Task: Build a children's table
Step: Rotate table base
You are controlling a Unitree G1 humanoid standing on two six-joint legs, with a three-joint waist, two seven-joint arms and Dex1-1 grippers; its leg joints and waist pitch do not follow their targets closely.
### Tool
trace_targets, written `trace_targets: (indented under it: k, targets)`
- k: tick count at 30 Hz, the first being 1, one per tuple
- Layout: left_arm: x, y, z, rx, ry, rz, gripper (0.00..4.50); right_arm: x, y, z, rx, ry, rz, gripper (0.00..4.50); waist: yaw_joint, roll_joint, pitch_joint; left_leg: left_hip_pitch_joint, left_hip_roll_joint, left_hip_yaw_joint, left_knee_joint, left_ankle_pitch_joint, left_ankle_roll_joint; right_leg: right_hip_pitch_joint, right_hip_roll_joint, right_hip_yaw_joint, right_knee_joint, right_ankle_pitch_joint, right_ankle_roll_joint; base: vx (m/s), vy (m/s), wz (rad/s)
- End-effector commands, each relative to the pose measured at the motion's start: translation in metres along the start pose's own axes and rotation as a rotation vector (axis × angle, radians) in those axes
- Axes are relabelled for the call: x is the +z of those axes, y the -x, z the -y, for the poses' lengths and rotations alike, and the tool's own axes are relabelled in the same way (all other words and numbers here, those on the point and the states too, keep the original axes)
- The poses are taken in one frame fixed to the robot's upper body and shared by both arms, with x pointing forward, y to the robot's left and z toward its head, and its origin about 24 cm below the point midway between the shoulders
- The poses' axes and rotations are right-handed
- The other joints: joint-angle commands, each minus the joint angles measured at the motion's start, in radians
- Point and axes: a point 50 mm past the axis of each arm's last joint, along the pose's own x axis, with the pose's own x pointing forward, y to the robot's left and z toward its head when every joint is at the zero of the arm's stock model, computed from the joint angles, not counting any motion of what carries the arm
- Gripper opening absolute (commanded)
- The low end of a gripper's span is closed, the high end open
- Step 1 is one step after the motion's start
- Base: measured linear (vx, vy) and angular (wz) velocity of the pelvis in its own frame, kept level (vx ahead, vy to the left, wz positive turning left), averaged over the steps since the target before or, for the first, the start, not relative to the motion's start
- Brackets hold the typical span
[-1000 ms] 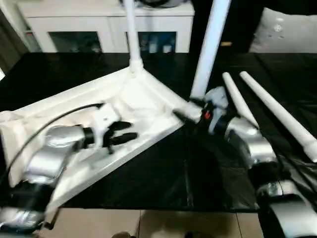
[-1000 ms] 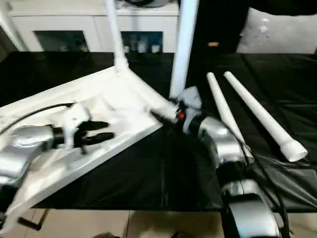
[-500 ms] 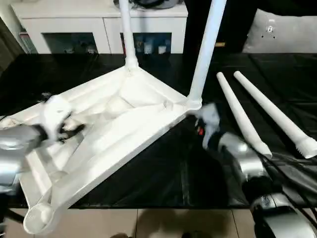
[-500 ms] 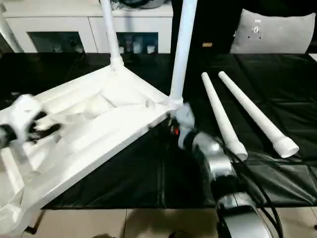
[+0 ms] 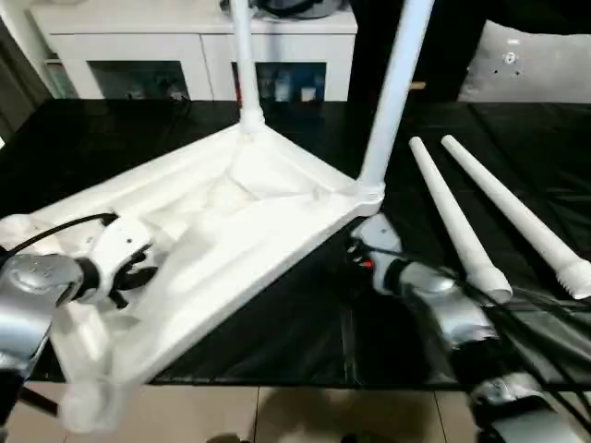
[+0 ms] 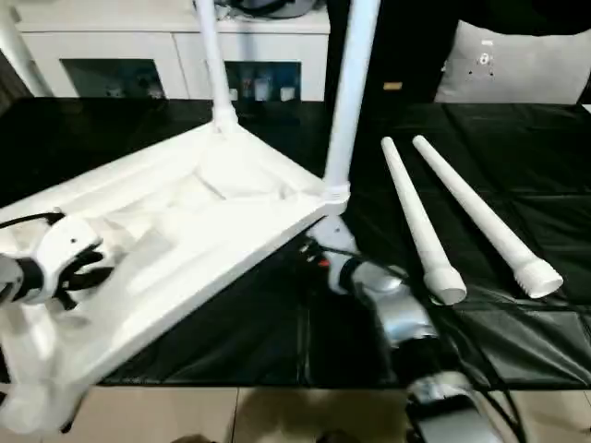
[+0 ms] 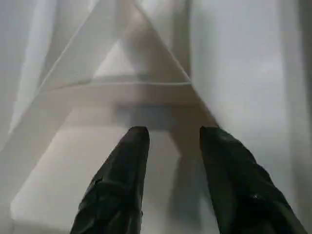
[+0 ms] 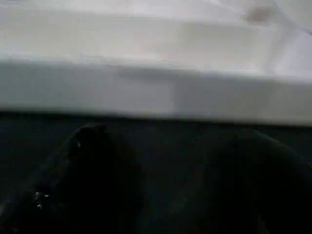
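An all-white plastic children's table top [image 5: 231, 217] lies upside down and tilted on a black-covered work surface [image 5: 277, 323], its ribbed underside facing up and its near-left corner hanging past the surface's near edge. Two long round tapered white legs already stand in the far sockets: one at the far corner [image 5: 246, 65], the other at the right corner [image 5: 392, 92]. Two loose white tapered legs [image 5: 457, 217] [image 5: 512, 212] lie side by side on the black surface to the right, well apart from the top.

The robot's left gripper [image 5: 138, 268] sits over the near-left part of the underside; in the left wrist view its two black fingers [image 7: 122, 180] stand partly apart with nothing between them, pointing at the white ribs. The right gripper [image 6: 309, 251] reaches in low beneath the right corner, just under the top's raised edge; in the right wrist view its dark fingers [image 8: 92, 170] are spread wide and empty below the white rim [image 8: 156, 90].

A white cabinet with glass doors [image 5: 185, 55] stands at the far side, and a pale grey cushion [image 5: 531, 60] lies at far right.
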Motion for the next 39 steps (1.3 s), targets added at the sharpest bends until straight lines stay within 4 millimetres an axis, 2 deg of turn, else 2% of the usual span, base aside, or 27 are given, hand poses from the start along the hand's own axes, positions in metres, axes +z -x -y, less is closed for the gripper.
trace_targets:
  k: [1,2,3,4,5,8,10,12,14,16,17,18,19,20,21,22,23,24,25,27,28,30,31,34,37,38,39]
  targets:
    - [-0.003,-0.012,0.016,-0.117,-0.005,-0.017,1.53,0.008,-0.004,0.000,-0.011,0.018,-0.004,4.50,-0.001,0.014,-0.061,0.007,0.019,-0.003,-0.083,-0.224,0.018,0.061,-0.052,0.041,-0.067,-0.238,-0.227,0.000,0.000,0.00]
    - [0.000,-0.013,0.021,-0.173,-0.014,0.000,1.46,0.013,-0.007,-0.001,-0.014,0.016,0.004,4.50,-0.002,0.014,-0.061,0.007,0.019,-0.003,-0.083,-0.228,0.017,0.062,-0.051,0.042,-0.066,-0.239,-0.226,0.000,0.000,0.00]
    - [0.001,-0.014,0.022,-0.185,-0.017,0.006,1.03,0.014,-0.008,-0.002,-0.014,0.016,0.006,4.50,-0.003,0.014,-0.061,0.008,0.018,-0.003,-0.083,-0.226,0.012,0.063,-0.051,0.042,-0.066,-0.230,-0.224,0.000,0.000,0.00]
    - [0.004,-0.015,0.025,-0.226,-0.025,0.029,0.99,0.017,-0.009,-0.002,-0.015,0.017,0.012,4.50,-0.005,0.014,-0.061,0.009,0.018,-0.004,-0.084,-0.232,0.008,0.063,-0.051,0.043,-0.065,-0.224,-0.227,0.000,0.000,0.00]
    - [0.008,-0.016,0.030,-0.268,-0.034,0.057,1.08,0.018,-0.010,-0.002,-0.018,0.023,0.017,4.50,-0.006,0.008,-0.062,0.009,0.018,-0.003,-0.085,-0.229,0.008,0.065,-0.052,0.043,-0.066,-0.222,-0.227,0.000,0.000,0.00]
    - [0.023,-0.019,0.047,-0.423,-0.033,0.143,1.06,0.021,-0.012,0.000,-0.027,0.040,0.023,4.50,-0.009,0.009,-0.062,0.011,0.017,-0.001,-0.084,-0.228,0.005,0.065,-0.052,0.044,-0.064,-0.215,-0.235,0.000,0.000,0.00]
    - [0.031,-0.024,0.056,-0.481,-0.032,0.182,0.62,0.022,-0.011,0.003,-0.039,0.049,0.019,4.50,-0.009,0.008,-0.062,0.010,0.017,0.000,-0.084,-0.218,0.009,0.067,-0.052,0.045,-0.064,-0.206,-0.241,0.000,0.000,0.00]
    - [0.038,-0.029,0.061,-0.504,-0.034,0.208,0.71,0.021,-0.010,0.005,-0.056,0.055,0.016,4.50,-0.010,0.010,-0.061,0.010,0.016,0.000,-0.084,-0.217,0.008,0.068,-0.051,0.044,-0.065,-0.214,-0.236,0.000,0.000,0.00]
    - [0.043,-0.035,0.064,-0.506,-0.039,0.225,0.55,0.021,-0.009,0.008,-0.074,0.058,0.009,4.50,-0.015,0.008,-0.061,0.007,0.015,0.000,-0.084,-0.219,0.008,0.072,-0.051,0.044,-0.068,-0.230,-0.228,0.000,0.000,0.00]
    - [0.053,-0.049,0.066,-0.457,-0.051,0.250,0.21,0.019,-0.006,0.014,-0.117,0.062,-0.009,4.50,-0.019,0.007,-0.059,0.008,0.013,0.001,-0.083,-0.226,0.010,0.070,-0.050,0.042,-0.073,-0.264,-0.216,0.000,0.000,0.00]
    - [0.054,-0.052,0.066,-0.442,-0.052,0.252,0.24,0.019,-0.006,0.015,-0.123,0.060,-0.010,4.50,-0.021,0.006,-0.057,0.010,0.012,0.002,-0.083,-0.235,0.011,0.070,-0.050,0.042,-0.078,-0.288,-0.209,0.000,0.000,0.00]
    - [0.062,-0.066,0.061,-0.331,-0.058,0.263,0.30,0.017,-0.003,0.020,-0.162,0.048,-0.020,4.50,-0.023,0.005,-0.060,0.008,0.010,0.001,-0.081,-0.228,0.012,0.073,-0.050,0.042,-0.081,-0.302,-0.199,0.000,0.000,0.00]
    - [0.063,-0.069,0.060,-0.309,-0.058,0.264,0.24,0.017,-0.002,0.021,-0.169,0.046,-0.021,4.50,-0.022,0.008,-0.062,0.013,0.008,0.003,-0.077,-0.222,0.012,0.071,-0.047,0.042,-0.084,-0.296,-0.190,0.000,0.000,0.00]
    - [0.068,-0.077,0.055,-0.226,-0.050,0.271,0.24,0.016,0.000,0.023,-0.192,0.040,-0.025,4.50,-0.020,0.011,-0.066,0.010,0.010,-0.001,-0.077,-0.208,0.010,0.077,-0.052,0.043,-0.076,-0.273,-0.194,0.000,0.000,0.00]
    - [0.068,-0.077,0.055,-0.226,-0.050,0.271,0.12,0.016,0.000,0.023,-0.192,0.040,-0.025,4.50,-0.022,0.007,-0.066,0.006,0.008,0.000,-0.077,-0.197,0.016,0.078,-0.047,0.040,-0.078,-0.258,-0.188,0.000,0.000,0.00]
    - [0.073,-0.085,0.047,-0.114,-0.044,0.270,0.12,0.016,0.003,0.027,-0.220,0.047,-0.026,4.50,-0.026,0.007,-0.065,0.003,0.005,0.001,-0.075,-0.194,0.021,0.078,-0.042,0.038,-0.080,-0.249,-0.184,0.000,0.000,0.00]
    - [0.077,-0.090,0.040,-0.021,-0.042,0.260,0.03,0.017,0.007,0.031,-0.256,0.064,-0.022,4.50,-0.022,0.007,-0.070,0.006,0.007,-0.002,-0.073,-0.182,0.020,0.081,-0.047,0.038,-0.075,-0.235,-0.185,0.000,0.000,0.00]
    - [0.080,-0.094,0.033,0.065,-0.035,0.255,0.00,0.019,0.010,0.036,-0.289,0.083,-0.016,4.50,-0.022,0.012,-0.070,0.001,0.007,-0.004,-0.074,-0.168,0.021,0.085,-0.048,0.038,-0.072,-0.218,-0.189,0.000,0.000,0.00]
    - [0.082,-0.096,0.029,0.111,-0.024,0.255,0.00,0.021,0.014,0.039,-0.312,0.099,-0.008,4.50,-0.022,0.009,-0.074,0.005,0.005,-0.001,-0.068,-0.165,0.026,0.084,-0.045,0.037,-0.074,-0.204,-0.185,0.000,0.000,0.00]
    - [0.085,-0.097,0.028,0.133,-0.016,0.265,0.00,0.024,0.017,0.042,-0.335,0.111,-0.002,4.50,-0.022,0.009,-0.072,-0.005,0.005,-0.005,-0.070,-0.142,0.035,0.088,-0.048,0.035,-0.072,-0.192,-0.187,0.000,0.000,0.00]
    - [0.085,-0.097,0.028,0.133,-0.016,0.265,0.00,0.024,0.017,0.042,-0.335,0.111,-0.002,4.50,-0.023,0.007,-0.074,0.000,0.004,-0.002,-0.067,-0.138,0.038,0.084,-0.045,0.035,-0.073,-0.189,-0.192,0.000,0.000,0.00]
    - [0.087,-0.100,0.028,0.160,0.009,0.276,0.00,0.028,0.022,0.049,-0.380,0.118,0.003,4.50,-0.022,0.007,-0.073,0.001,0.004,0.000,-0.066,-0.131,0.046,0.083,-0.044,0.035,-0.072,-0.177,-0.204,0.000,0.000,0.00]
    - [0.091,-0.105,0.033,0.171,0.059,0.325,0.00,0.036,0.034,0.060,-0.466,0.119,0.008,4.50,-0.022,0.005,-0.071,0.000,0.002,0.002,-0.066,-0.122,0.053,0.083,-0.040,0.035,-0.075,-0.170,-0.207,0.000,0.000,0.00]
    - [0.094,-0.108,0.039,0.163,0.091,0.369,0.00,0.040,0.042,0.068,-0.523,0.118,0.008,4.50,-0.014,0.006,-0.073,0.001,0.005,0.001,-0.065,-0.109,0.065,0.083,-0.043,0.034,-0.073,-0.151,-0.218,0.000,0.000,0.00]
    - [0.100,-0.102,0.049,0.085,0.121,0.474,0.00,0.041,0.054,0.078,-0.584,0.074,-0.042,4.50,-0.010,0.006,-0.075,0.000,0.010,-0.001,-0.066,-0.109,0.069,0.086,-0.048,0.036,-0.069,-0.142,-0.228,0.000,0.000,0.00]
    - [0.102,-0.099,0.053,0.052,0.132,0.505,0.00,0.041,0.059,0.081,-0.600,0.061,-0.066,4.50,-0.010,0.006,-0.072,0.001,0.010,0.001,-0.067,-0.115,0.069,0.082,-0.046,0.036,-0.072,-0.151,-0.228,0.000,0.000,0.00]
    - [0.103,-0.093,0.060,-0.015,0.121,0.533,0.00,0.037,0.066,0.086,-0.617,0.030,-0.126,4.50,-0.010,0.001,-0.071,0.001,0.010,0.002,-0.068,-0.125,0.067,0.082,-0.046,0.036,-0.074,-0.169,-0.227,0.000,0.000,0.00]
